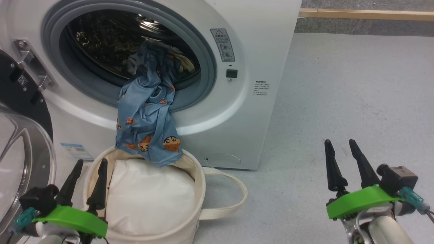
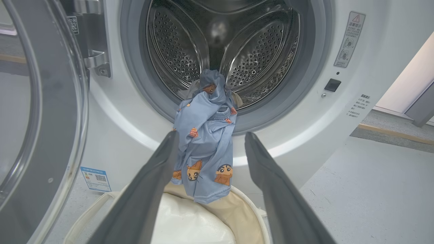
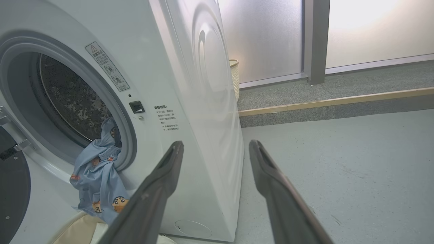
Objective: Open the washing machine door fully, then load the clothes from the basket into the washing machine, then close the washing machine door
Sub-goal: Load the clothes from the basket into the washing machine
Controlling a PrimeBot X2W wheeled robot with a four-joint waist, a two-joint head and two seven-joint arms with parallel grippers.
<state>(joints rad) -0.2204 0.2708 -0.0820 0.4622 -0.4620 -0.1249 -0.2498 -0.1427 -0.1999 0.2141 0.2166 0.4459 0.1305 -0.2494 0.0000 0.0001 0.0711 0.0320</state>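
The white washing machine (image 1: 244, 61) (image 2: 305, 128) (image 3: 203, 101) stands with its door (image 1: 23, 135) (image 2: 40, 101) swung open to the left. Light blue clothes (image 1: 149, 115) (image 2: 206, 149) (image 3: 98, 176) with orange prints hang out of the drum over the grey gasket, the lower end dangling into the cream basket (image 1: 190, 189) (image 2: 244, 206) below. A cream piece (image 1: 184, 62) lies inside the drum behind them. White padding (image 1: 149, 196) fills the basket. My left gripper (image 1: 90, 164) (image 2: 210, 135) is open at the basket's left rim. My right gripper (image 1: 340, 144) (image 3: 215, 145) is open over the floor, right of the machine.
Grey floor (image 1: 339, 101) stretches to the right of the machine. A raised step with a wooden edge (image 1: 366, 14) (image 3: 335, 101) runs along the back. A pale woven bin (image 3: 234, 78) stands behind the machine near frosted glass panels. A basket loop handle (image 1: 234, 200) lies on the floor.
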